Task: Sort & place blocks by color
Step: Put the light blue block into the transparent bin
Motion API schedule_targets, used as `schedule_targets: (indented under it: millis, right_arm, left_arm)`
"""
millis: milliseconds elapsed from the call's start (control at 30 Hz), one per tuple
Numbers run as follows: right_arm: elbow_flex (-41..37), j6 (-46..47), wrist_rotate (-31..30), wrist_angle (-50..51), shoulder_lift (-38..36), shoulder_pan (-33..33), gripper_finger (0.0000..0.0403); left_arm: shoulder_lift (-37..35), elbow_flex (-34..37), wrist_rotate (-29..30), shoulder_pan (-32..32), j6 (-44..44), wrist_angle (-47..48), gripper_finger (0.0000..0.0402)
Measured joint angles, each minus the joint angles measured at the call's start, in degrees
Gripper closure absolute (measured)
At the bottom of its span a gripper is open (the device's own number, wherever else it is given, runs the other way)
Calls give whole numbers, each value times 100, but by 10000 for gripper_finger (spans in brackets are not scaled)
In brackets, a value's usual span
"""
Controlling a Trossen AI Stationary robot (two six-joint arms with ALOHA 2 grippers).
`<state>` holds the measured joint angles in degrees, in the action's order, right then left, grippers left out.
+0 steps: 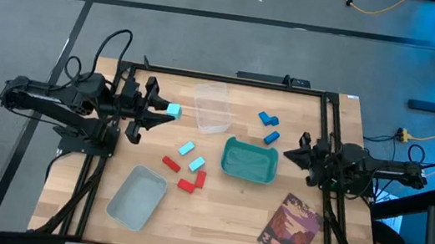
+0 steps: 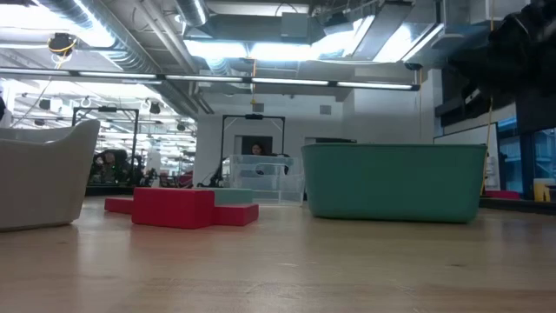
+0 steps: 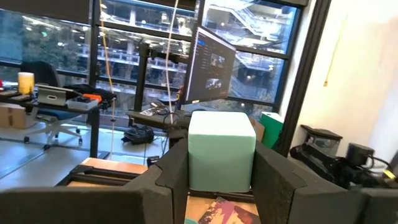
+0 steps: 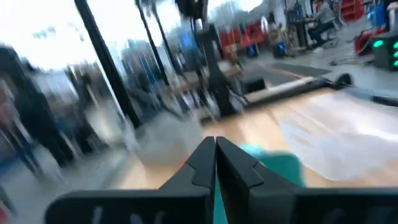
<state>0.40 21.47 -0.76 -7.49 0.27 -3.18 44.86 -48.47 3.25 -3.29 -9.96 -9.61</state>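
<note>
My left gripper (image 1: 164,108) is over the table's left part, left of a clear container (image 1: 213,106), and is shut on a light cyan block (image 1: 174,109). Two more cyan blocks (image 1: 186,148) (image 1: 196,164) and three red blocks (image 1: 171,164) (image 1: 186,185) (image 1: 200,179) lie flat mid-table. The red ones (image 2: 174,207) show in the low view. Two darker blue blocks (image 1: 267,118) (image 1: 271,136) lie beyond the teal bin (image 1: 249,160). My right gripper (image 1: 291,153) moves, shut, at the bin's right side, its fingertips together (image 4: 216,149). My left gripper pinches the light cyan block (image 3: 221,149) between its two fingers, one on each side face (image 3: 191,168). The fingers (image 3: 273,180) come level, pointing toward the table's right. The block stands out beyond the fingertips, lifted clear of the table.
A grey tray (image 1: 137,197) sits near the table's near-left corner. A picture book (image 1: 291,229) lies near the near-right corner. The clear container stands at the far middle. A black frame (image 1: 329,103) borders the tabletop.
</note>
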Motion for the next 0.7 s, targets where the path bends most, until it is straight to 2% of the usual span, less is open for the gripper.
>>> schedule_targets:
  millis: [133, 200, 333, 500, 700]
  right_arm:
    - [0, 945, -758, -1406, -2, -2, 385]
    - [0, 1095, -1139, -2134, -3, -1, 385]
    - [11, 657, -1027, -3378, -4, 0, 385]
    - [643, 283, -774, -3221, 230, -2, 385]
    - [1725, -76, -586, -2634, 1388, -2, 385]
  left_arm:
    - [0, 0, 27, 2, -7, 0, 278]
    - [0, 0, 53, 1, -7, -2, 278]
    - [0, 0, 68, 2, -4, -2, 278]
    - [0, 0, 68, 0, -2, -2, 278]
    - [0, 2, 68, 0, -2, 3, 278]
